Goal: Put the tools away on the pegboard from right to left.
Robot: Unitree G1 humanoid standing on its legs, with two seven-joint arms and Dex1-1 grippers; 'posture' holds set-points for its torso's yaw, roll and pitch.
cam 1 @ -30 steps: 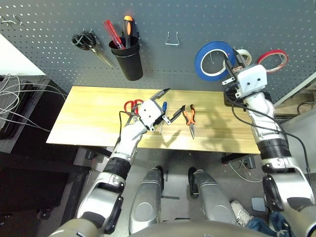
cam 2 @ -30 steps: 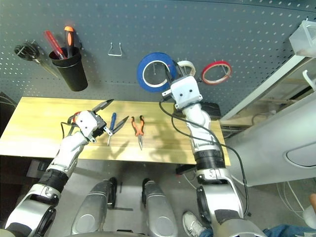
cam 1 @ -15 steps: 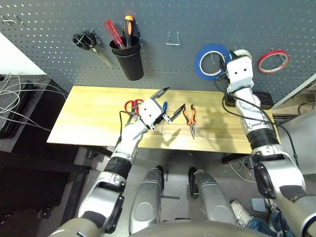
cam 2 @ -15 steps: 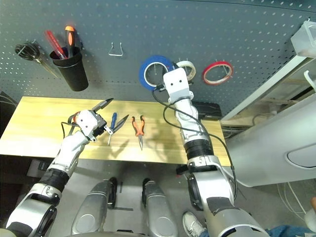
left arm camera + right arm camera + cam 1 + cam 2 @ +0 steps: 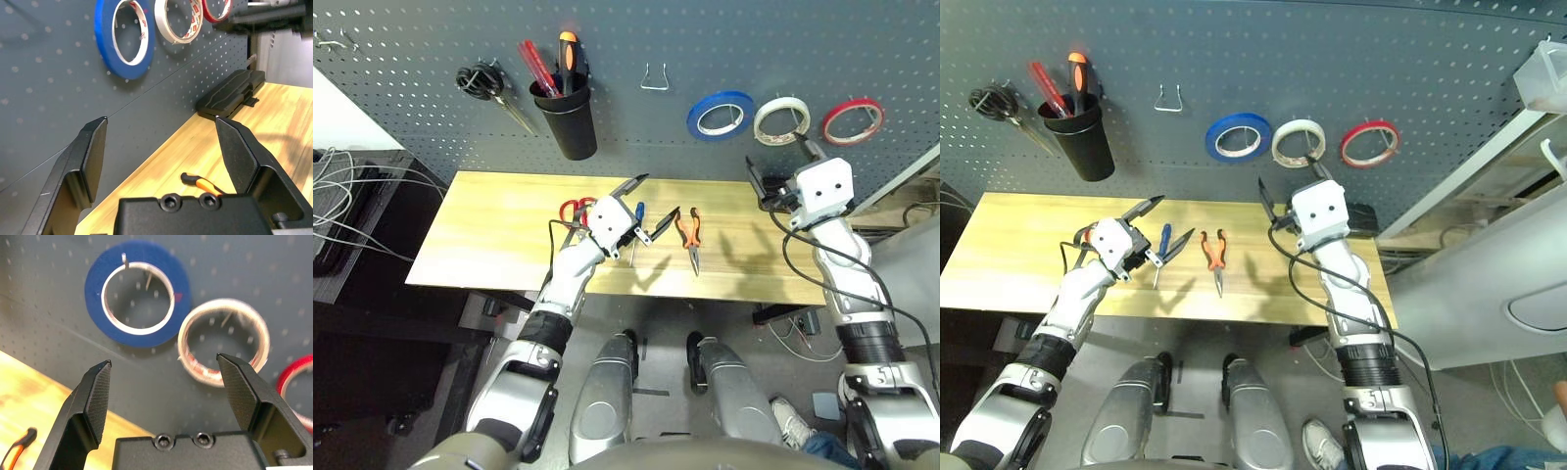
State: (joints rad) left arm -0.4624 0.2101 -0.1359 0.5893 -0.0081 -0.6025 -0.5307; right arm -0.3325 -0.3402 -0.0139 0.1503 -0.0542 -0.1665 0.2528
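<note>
Two black-handled scissor loops (image 5: 481, 82) hang on the pegboard (image 5: 626, 127), above the rear left corner of the table (image 5: 509, 235). Next comes the black cup (image 5: 570, 122), fixed to the pegboard above the table's rear edge, with a red handle (image 5: 537, 67) and an orange-and-black handle (image 5: 568, 54) standing in it. Below, the red-handled scissors (image 5: 573, 209) lie toward the table's rear edge, partly behind the left gripper (image 5: 663, 193), whose fingers are spread open over the table, holding nothing. The slim blue-handled screwdriver (image 5: 639, 211) lies beneath that gripper, and a metal hook (image 5: 655, 83) sits higher on the pegboard. Near it on the table are the orange-and-black pliers (image 5: 696, 226), nose toward the front edge. The blue tape ring (image 5: 698, 116) hangs on the pegboard, then the white tape ring (image 5: 762, 119). Just below them the right gripper (image 5: 773, 147) has its fingers wide apart, with nothing between. Last hangs the red tape ring (image 5: 830, 127); a black case (image 5: 1363, 219) rests at the table's rear right corner.
</note>
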